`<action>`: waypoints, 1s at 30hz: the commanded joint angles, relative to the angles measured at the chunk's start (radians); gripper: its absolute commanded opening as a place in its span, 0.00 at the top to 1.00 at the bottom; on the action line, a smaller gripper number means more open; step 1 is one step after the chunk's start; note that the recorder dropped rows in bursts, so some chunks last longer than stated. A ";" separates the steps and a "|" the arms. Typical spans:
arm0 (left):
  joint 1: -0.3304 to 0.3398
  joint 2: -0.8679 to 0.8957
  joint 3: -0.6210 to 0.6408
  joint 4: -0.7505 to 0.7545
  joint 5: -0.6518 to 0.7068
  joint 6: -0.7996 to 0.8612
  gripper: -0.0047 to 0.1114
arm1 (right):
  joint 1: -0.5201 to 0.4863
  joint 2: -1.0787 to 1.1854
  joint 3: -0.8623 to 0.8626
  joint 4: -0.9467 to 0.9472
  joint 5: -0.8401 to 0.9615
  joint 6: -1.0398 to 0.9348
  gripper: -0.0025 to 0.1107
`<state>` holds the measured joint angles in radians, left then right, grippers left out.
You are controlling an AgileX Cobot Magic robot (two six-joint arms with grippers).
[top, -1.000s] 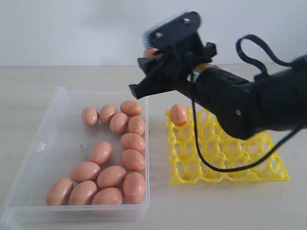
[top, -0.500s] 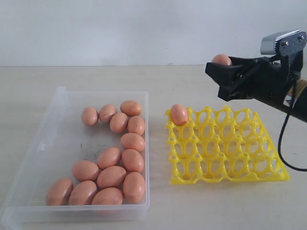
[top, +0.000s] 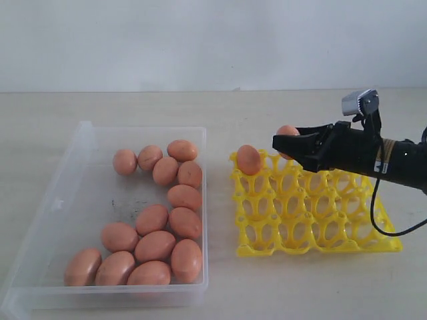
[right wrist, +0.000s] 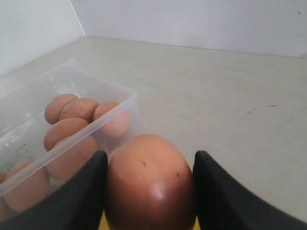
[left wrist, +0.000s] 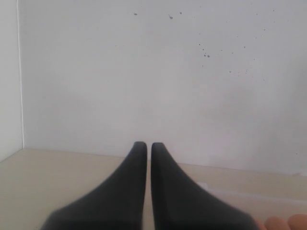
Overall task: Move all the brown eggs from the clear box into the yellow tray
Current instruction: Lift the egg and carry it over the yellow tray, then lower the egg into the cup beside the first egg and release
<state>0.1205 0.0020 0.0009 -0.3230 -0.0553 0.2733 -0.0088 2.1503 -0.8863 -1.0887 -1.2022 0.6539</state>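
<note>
One smooth, matte, orange-brown oval egg (right wrist: 148, 184) is pinched between the black fingers of the right gripper (top: 285, 143). The jaws stand wide around its girth, one pad on either flank. In the wrist view the egg's long axis seems to run crosswise to the pinch (the exterior view hides too much of it to confirm). It hangs just over the far row of the bright yellow plastic lattice tray (top: 320, 249), near the second cup from that row's left corner. The corner cup itself holds another brown egg (top: 249, 159), just beside the fingertips. The move to come therefore looks short and mostly downward. The things to mind, I judge, are that neighbour and the small pegs between the cups: there is scant room on that side when the fingers spread. The cups to the right and toward the near edge are all free. Fourteen more brown eggs (top: 155, 246) lie loose in the shallow transparent plastic box (top: 41, 227), which sits to the left of the tray with a strip of pale tabletop (top: 220, 280) between the two. The left gripper (left wrist: 148, 148) does not show in the exterior view. Its own camera shows its dark fingers drawn almost together with nothing between them, so the right arm is the one placed for this cup.
</note>
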 commanded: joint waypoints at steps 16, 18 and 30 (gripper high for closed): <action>-0.001 -0.002 -0.001 0.004 0.003 0.005 0.93 | 0.098 0.057 -0.056 0.058 0.077 -0.063 0.98; -0.001 -0.002 -0.001 0.004 0.003 0.005 0.93 | 0.098 0.057 -0.056 0.089 0.077 -0.063 0.98; -0.001 -0.002 -0.001 0.004 0.003 0.005 0.93 | 0.098 0.057 -0.056 0.074 0.097 -0.051 0.73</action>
<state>0.1205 0.0020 0.0009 -0.3230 -0.0553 0.2733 0.0891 2.2087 -0.9384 -0.9961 -1.1076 0.6028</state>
